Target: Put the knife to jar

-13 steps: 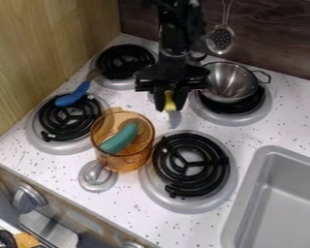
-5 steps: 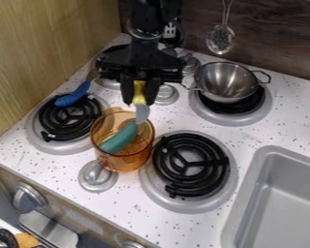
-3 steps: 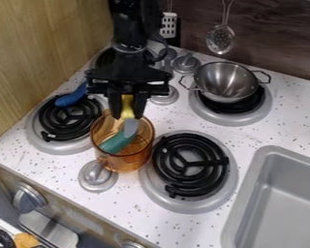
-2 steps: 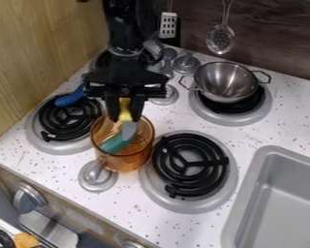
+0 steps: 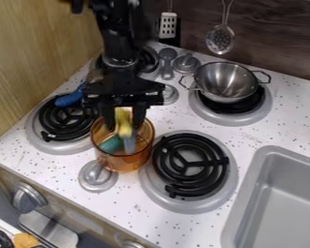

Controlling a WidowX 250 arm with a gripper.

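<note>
In the camera view, the hand (image 5: 123,125) hangs above and partly within the rim of the orange see-through jar (image 5: 123,163), its two fingers standing apart on either side of the knife (image 5: 124,127). The knife's yellow handle lies between them, upright or nearly so, and the grey blade points down inside the jar; whether either finger touches the handle, I cannot tell. A teal object (image 5: 110,144) lies in the jar, beside the blade. The jar stands on the speckled white counter (image 5: 261,133), between the left burner (image 5: 54,123) and the front right burner (image 5: 191,164), with a round grey knob (image 5: 97,176) just in front of it. A utensil with a blue handle (image 5: 68,99) lies over the left burner. A metal pot (image 5: 225,82) sits on the back right burner (image 5: 251,102), and a grey sink (image 5: 280,196) is set into the right side. Behind, a slotted spatula (image 5: 168,25) and a perforated spoon (image 5: 220,39) hang before the dark wood-grain wall (image 5: 274,34); a pale wood panel (image 5: 38,58) rises at the left.
</note>
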